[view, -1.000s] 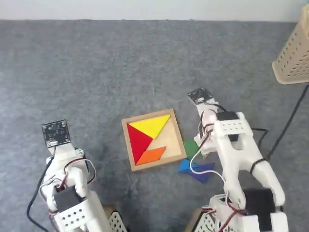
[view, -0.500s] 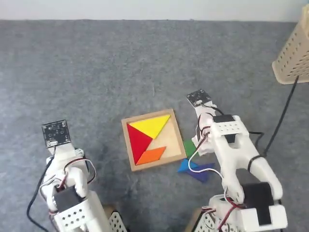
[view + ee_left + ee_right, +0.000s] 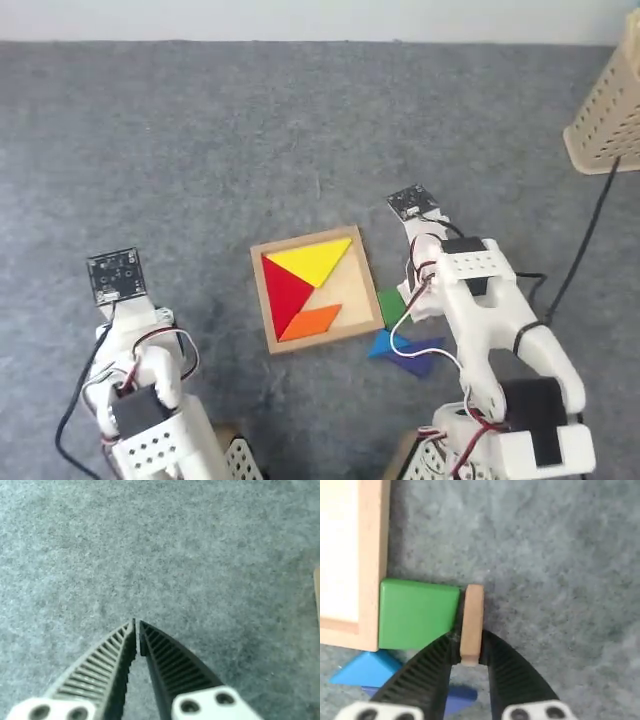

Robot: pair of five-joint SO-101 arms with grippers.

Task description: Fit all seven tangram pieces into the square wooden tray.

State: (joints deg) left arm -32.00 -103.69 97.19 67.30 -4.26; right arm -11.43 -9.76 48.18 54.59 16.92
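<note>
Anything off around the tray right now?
One thing: the plain wooden piece stands on edge, pinched in the right gripper, beside the green square outside the tray. Nothing else looks odd.

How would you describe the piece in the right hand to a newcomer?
Find the square wooden tray on the grey surface. A green square lies against its outer edge; beside that, the right hand grips a thin piece on edge. Unlike its coloured neighbours, it is plain wood colour.
</note>
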